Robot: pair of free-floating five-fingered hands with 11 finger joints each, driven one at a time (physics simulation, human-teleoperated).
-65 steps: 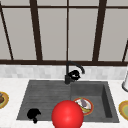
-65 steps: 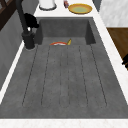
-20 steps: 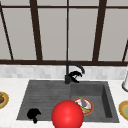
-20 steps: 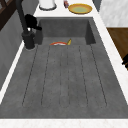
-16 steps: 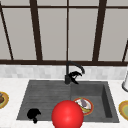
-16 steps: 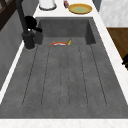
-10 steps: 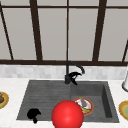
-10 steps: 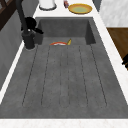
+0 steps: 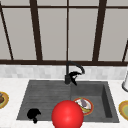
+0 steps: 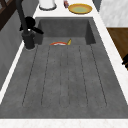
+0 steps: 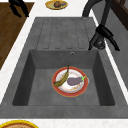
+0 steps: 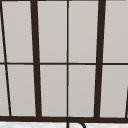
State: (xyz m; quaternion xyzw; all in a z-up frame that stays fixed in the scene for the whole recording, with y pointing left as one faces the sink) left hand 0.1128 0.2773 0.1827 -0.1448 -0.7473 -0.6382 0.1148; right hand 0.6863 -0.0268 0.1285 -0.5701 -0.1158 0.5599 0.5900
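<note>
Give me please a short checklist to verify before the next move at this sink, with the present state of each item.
1. Right hand is at the faucet: ok, it sits close beside the column.
2. Firm hold on the faucet: cannot tell.
3. Left hand is out of the way: ok, it hangs by the front left edge of the sink and holds nothing.
4. Plate lies flat on the basin floor: ok, with the banana and the eggplant on it.
5. Front view of the basin is free: not ok, the red ball covers part of the plate.
</note>
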